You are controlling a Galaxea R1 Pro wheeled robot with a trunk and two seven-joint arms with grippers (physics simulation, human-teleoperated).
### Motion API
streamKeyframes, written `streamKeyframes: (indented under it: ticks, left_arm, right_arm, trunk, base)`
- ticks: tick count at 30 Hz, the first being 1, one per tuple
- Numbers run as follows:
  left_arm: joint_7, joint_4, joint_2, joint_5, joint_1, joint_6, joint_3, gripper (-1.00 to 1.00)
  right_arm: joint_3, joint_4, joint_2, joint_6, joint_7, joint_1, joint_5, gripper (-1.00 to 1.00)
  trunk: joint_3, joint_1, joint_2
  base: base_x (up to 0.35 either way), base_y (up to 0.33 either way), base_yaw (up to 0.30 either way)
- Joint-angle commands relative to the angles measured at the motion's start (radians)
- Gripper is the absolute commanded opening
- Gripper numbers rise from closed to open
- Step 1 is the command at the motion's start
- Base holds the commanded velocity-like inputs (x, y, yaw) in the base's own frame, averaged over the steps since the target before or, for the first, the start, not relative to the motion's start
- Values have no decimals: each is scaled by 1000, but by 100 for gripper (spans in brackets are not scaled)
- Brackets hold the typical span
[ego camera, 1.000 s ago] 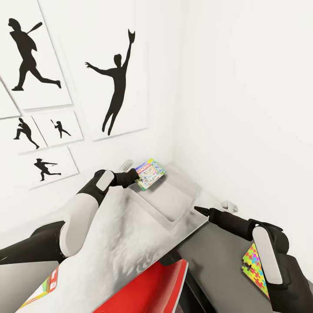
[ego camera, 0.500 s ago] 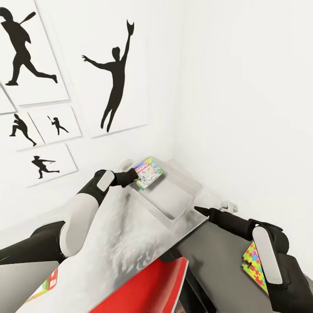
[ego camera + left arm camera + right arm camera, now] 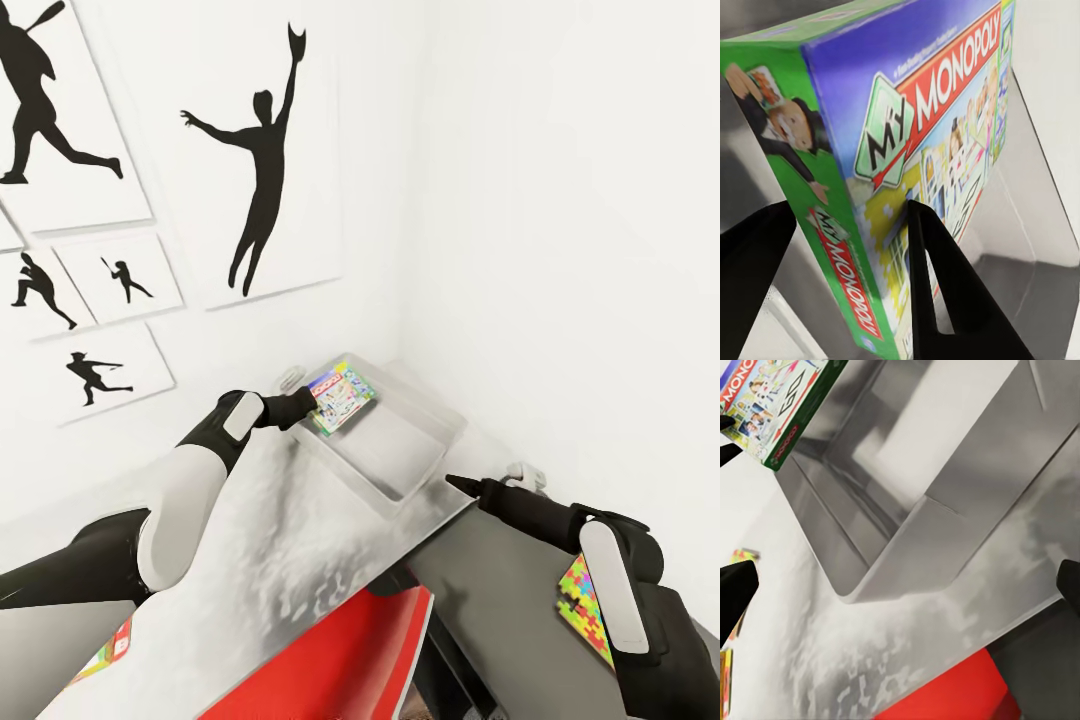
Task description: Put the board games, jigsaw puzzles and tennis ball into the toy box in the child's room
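Between left fingers [image 3: 926,285]: board game [image 3: 937,127]; over toy box [image 3: 400,450]

White corner walls [image 3: 560,200]; black silhouette posters [image 3: 262,170]; mottled grey table [image 3: 290,560].

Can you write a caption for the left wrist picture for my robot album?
The left gripper clamps a My Monopoly board game just above the gray toy box.

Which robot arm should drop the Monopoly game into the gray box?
The left. Its left gripper already pinches the Monopoly box right above the toy box. The right gripper holds nothing and sits off to the side.
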Motion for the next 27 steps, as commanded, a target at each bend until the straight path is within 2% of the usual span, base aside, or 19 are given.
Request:
streamKeyframes:
  ticks: [1,11,27]
  left_arm:
    - [-2,-1,-1,-3,-1,6,8,-100]
    - [-2,-1,-1,-20,-1,5,9,-100]
    - [-3,-7,1,-18,-1,3,9,-100]
  right_arm:
    - [-1,0,0,4,10,-1,9,100]
    - [-4,0,0,4,11,-1,9,100]
    - [-5,1,0,4,12,-1,10,100]
  trunk:
    - [-4,1,-2]
    - [-19,1,-2]
    - [-20,1,-2]
  base:
    - [0,0,0]
    - [0,0,0]
    - [0,0,0]
